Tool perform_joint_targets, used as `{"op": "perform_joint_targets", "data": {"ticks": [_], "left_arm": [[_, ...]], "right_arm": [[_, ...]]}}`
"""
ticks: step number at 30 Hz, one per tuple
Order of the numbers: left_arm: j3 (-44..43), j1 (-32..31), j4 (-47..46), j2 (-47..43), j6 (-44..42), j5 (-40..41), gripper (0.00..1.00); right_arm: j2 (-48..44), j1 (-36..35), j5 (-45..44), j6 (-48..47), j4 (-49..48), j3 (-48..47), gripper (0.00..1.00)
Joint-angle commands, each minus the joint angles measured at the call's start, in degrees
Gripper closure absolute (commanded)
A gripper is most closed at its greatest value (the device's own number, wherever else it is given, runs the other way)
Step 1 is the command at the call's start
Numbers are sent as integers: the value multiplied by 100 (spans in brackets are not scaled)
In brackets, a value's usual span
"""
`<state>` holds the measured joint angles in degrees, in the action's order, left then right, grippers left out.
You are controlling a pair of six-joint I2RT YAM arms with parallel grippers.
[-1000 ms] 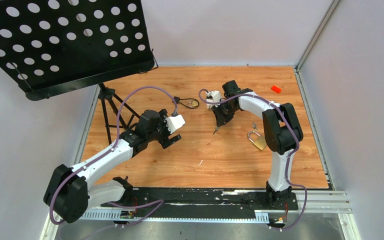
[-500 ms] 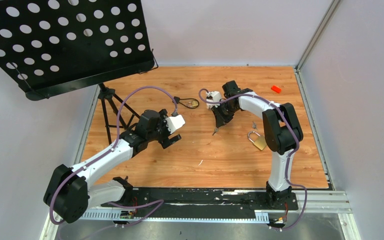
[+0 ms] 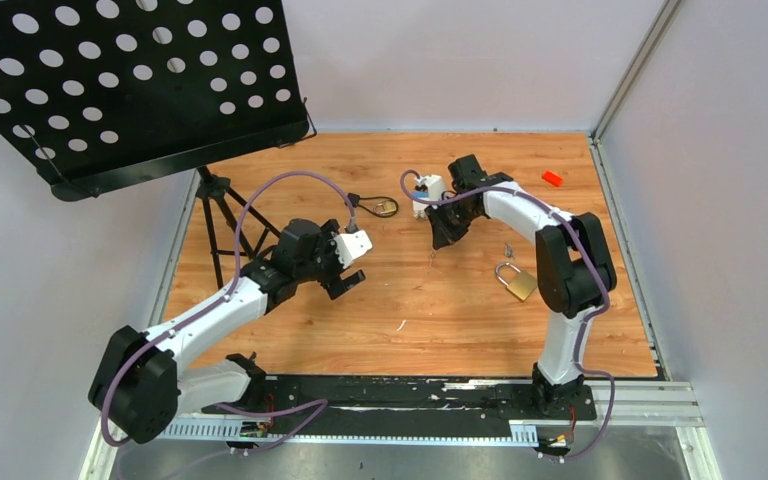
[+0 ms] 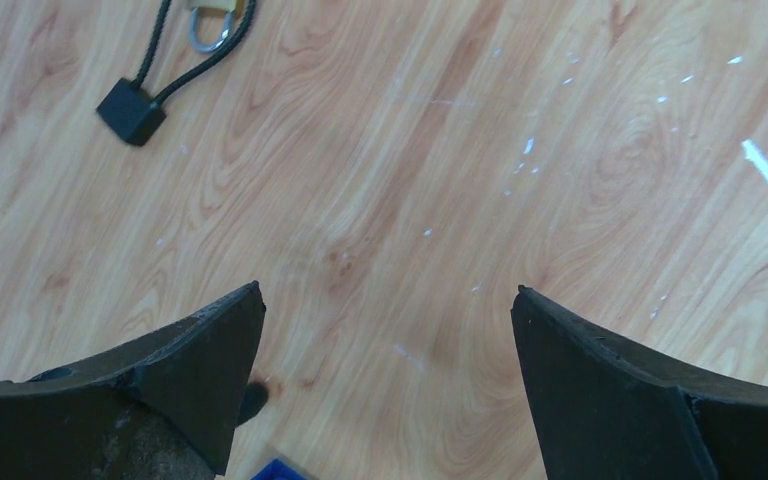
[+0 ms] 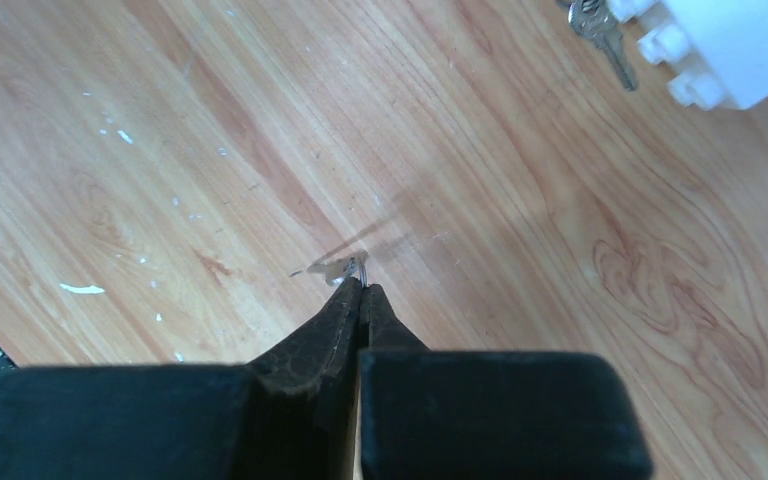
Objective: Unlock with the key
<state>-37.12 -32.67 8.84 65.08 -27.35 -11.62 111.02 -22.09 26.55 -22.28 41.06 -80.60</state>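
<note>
Over table (image 3: 410,330) middle, off edges, right hand (image 5: 361,290) pinches key (image 5: 345,267).

The right fingers (image 5: 338,322) have carried the key (image 5: 336,267) slightly up and farther back.

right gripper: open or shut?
Shut on the key. In the right wrist view the fingers of the right gripper press together with no gap, and the small grey key sticks out at their tips.

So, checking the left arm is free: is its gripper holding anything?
No, the left gripper stands wide open, only the wooden table showing in its gap.
</note>
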Motion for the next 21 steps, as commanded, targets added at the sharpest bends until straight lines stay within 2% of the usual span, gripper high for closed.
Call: {"op": "perform_joint_targets", "data": {"ticks": [1,5,9,12,21], "left_arm": [[-206,-27,-425,277,396,-930,1],[-674,-62,-605,741,669,-1498,3],[-1280,-149,-851,1294,1126,-1729,5],[-1593,-199,-1408,1601,1515,-1788,6],[-909,-253,-4594,2118,2153,-2365,12]], "right_arm": [[-696,6,262,112,-10,-157,100],[-1110,6,441,223,-15,-148,100],[-1528,6,603,368,-48,-174,100],[-1787,4,745,540,-98,-221,100],[-2327,3,1350,1105,-375,-330,100]]}}
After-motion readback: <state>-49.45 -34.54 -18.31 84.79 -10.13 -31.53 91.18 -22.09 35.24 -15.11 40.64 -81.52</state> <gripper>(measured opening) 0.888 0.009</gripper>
